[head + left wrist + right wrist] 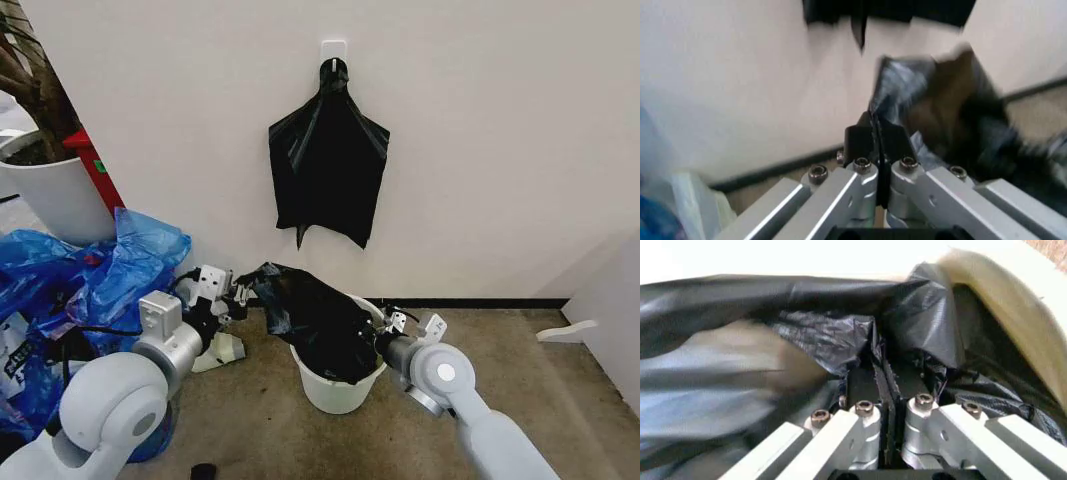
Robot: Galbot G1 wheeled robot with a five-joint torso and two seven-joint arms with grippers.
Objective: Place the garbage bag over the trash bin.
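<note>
The trash bin (336, 393) is a small white bucket on the floor by the wall. The glossy black garbage bag (318, 318) lies crumpled over its mouth and sags inside, its left part lifted clear of the rim. My left gripper (243, 292) is left of the bin and shut on the bag's raised edge; the left wrist view shows the fingertips (867, 136) pressed together on the film of the bag (953, 95). At the bin's right rim, my right gripper (386, 331) is shut on the bag (820, 335), beside the bin's white rim (1013, 305).
A flat black bag (328, 165) hangs from a hook on the wall above the bin. Blue plastic bags (110, 265) pile up at the left, in front of a big white plant pot (55, 195). A white wall panel (610, 310) closes the right side.
</note>
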